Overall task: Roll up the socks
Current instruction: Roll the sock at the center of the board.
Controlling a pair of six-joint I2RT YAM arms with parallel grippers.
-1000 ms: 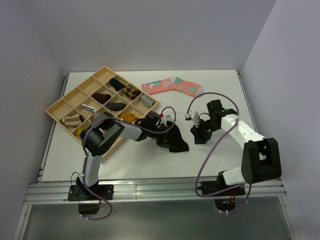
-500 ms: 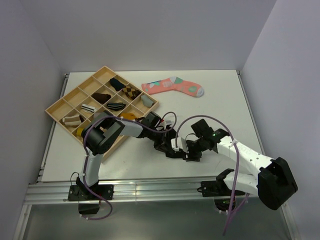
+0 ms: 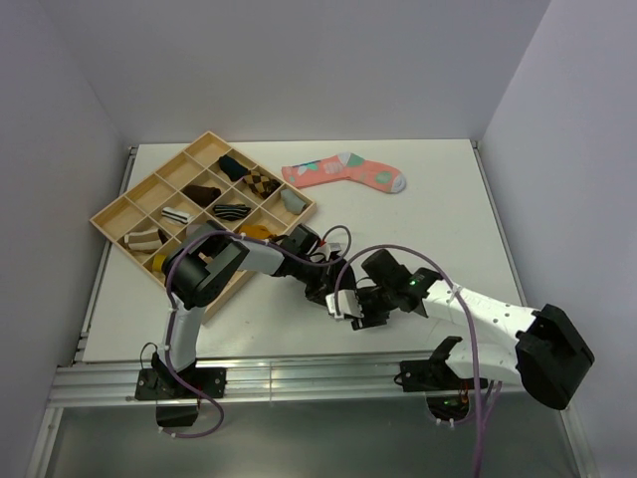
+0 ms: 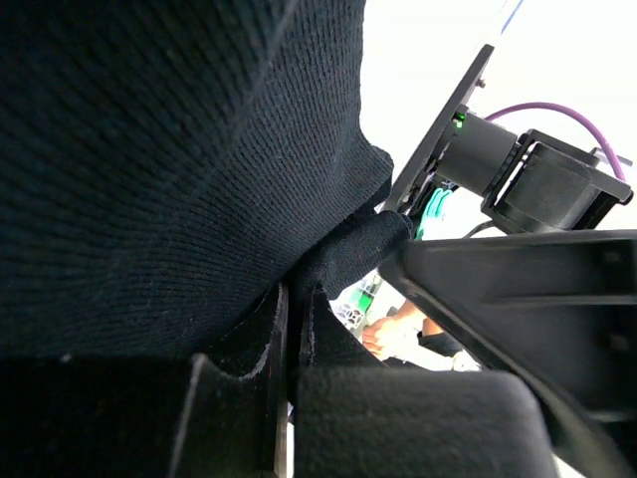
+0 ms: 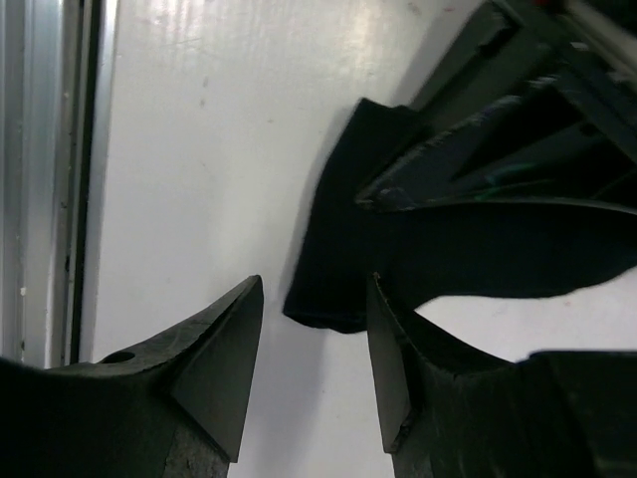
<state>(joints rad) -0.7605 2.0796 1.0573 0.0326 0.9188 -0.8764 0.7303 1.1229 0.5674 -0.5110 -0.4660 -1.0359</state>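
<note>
Grip: left gripper (image 4: 292, 339) clenches soft black knit sock (image 5: 343, 239), anchoring it; loose end lies just ahead of spread, empty fingers of right gripper (image 5: 313, 289), apparently positioned for rolling.

Table (image 3: 438, 199) right side & back-right: open, wide lane. Back-ctr blocked by pink sock (image 3: 343, 171); back-left by wooden tray (image 3: 109, 214). Front-ctr tight: left gripper (image 3: 321, 288) & right gripper (image 3: 343, 302) tip to tip at black sock (image 5: 338, 249), purple cable (image 3: 398, 248) arching over. Left arm (image 3: 254, 257) bars lane along tray's near edge. Front-right: right arm (image 3: 478, 309) lies across.
</note>
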